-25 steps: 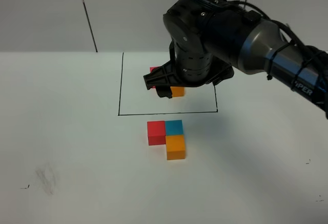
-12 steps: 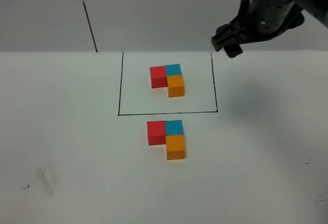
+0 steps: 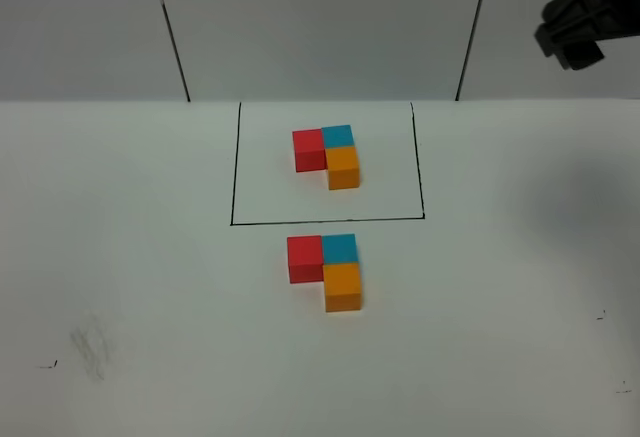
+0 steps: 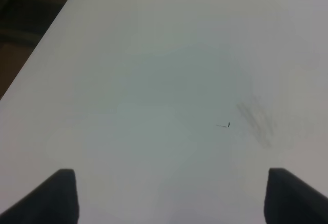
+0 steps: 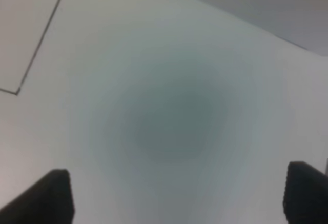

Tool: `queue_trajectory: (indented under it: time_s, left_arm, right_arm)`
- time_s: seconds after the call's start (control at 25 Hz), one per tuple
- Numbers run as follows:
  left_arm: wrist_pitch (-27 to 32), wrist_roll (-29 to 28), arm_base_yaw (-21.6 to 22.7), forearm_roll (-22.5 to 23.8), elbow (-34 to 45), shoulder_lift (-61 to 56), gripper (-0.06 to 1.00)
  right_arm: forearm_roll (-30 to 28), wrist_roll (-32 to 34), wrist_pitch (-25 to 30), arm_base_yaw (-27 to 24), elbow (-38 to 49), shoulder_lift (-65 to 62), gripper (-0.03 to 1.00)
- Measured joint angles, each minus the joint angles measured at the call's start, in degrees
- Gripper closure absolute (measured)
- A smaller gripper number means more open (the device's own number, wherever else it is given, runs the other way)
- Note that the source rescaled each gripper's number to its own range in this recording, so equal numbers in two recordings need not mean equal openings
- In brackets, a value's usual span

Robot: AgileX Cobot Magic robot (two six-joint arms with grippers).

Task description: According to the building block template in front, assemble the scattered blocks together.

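The building block template (image 3: 326, 154) is a small L of red, teal-blue and orange cubes inside a thin black drawn rectangle (image 3: 233, 177). Just in front of the frame, the scattered blocks sit joined in the same L: red (image 3: 304, 258), teal-blue (image 3: 340, 248), orange (image 3: 343, 287). My right gripper (image 3: 569, 31) hangs high at the far right, well away from both clusters. In the right wrist view that gripper (image 5: 177, 198) is open over bare table. My left gripper (image 4: 174, 198) is open too, with nothing between its fingers.
A grey smudge (image 3: 92, 345) marks the white table at the front left, also visible as a smudge (image 4: 256, 119) in the left wrist view. The table's edge (image 4: 38, 44) runs near the left gripper. A corner of the drawn rectangle (image 5: 18, 92) shows under the right wrist.
My right arm has swung up and to the right from above the template, uncovering it. Neither block cluster has moved.
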Motion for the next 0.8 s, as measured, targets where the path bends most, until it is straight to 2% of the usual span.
queue_trajectory:
  time_s: [0.28, 0.52, 0.8]
  left_arm:
    - [0.0, 0.0, 0.0, 0.0, 0.0, 0.0, 0.21]
    - [0.0, 0.0, 0.0, 0.0, 0.0, 0.0, 0.21]
    - [0.0, 0.0, 0.0, 0.0, 0.0, 0.0, 0.21]
  right_arm:
    - [-0.7, -1.2, 0.1, -5.6, 14.4, -12.6, 0.18]
    - [-3.1, -1.8, 0.1, -5.9, 25.6, -28.5, 0.18]
    - [0.2, -0.8, 0.2, -5.9, 36.1, -48.5, 0.18]
